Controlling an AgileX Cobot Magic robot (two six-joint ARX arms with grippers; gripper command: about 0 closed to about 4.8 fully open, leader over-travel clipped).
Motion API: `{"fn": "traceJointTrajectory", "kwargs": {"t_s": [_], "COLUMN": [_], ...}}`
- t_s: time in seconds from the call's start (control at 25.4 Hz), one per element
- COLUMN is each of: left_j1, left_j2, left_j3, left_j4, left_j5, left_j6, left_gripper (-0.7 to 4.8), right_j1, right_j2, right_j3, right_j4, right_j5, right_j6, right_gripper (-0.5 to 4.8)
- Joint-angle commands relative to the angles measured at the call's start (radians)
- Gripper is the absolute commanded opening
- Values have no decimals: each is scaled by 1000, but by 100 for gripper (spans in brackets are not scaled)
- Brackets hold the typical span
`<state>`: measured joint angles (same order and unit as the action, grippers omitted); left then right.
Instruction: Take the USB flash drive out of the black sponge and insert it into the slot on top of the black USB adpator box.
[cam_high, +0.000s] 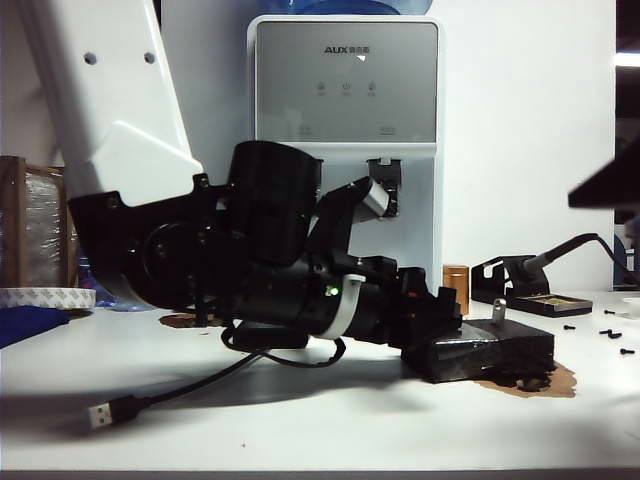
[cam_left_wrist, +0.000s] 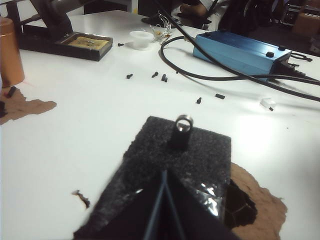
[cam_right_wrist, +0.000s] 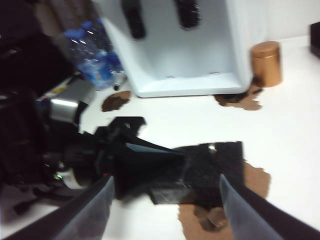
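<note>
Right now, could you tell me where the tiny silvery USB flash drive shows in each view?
Exterior view: tiny silvery USB flash drive stands upright in the chunky black foam sponge, right of centre.
Left wrist view: centre, loop end up.
Right wrist view: small glint on the sponge's far edge.
Shared landmark: copper-coloured cylinder.

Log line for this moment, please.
USB flash drive: upright in black sponge | left gripper: shut, pressing on sponge | right gripper: open, in the air to the right of sponge
</note>
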<state>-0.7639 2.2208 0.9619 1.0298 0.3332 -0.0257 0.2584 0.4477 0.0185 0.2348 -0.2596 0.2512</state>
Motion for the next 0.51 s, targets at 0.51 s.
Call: {"fn": "traceJointTrajectory", "kwargs": {"t_s": [0.51], "left_j1": [-1], "left_j2": [13], "left_j3": [-3], "left_j4": [-50], "left_j5": [0], "left_j6": [6], "left_gripper": [-5], "right_j1": [10], "right_j2": [623], "right_j3": [270], "right_j4": [220], "right_j5": [-26], "right_j6": [-177], "right_gripper": [360]}}
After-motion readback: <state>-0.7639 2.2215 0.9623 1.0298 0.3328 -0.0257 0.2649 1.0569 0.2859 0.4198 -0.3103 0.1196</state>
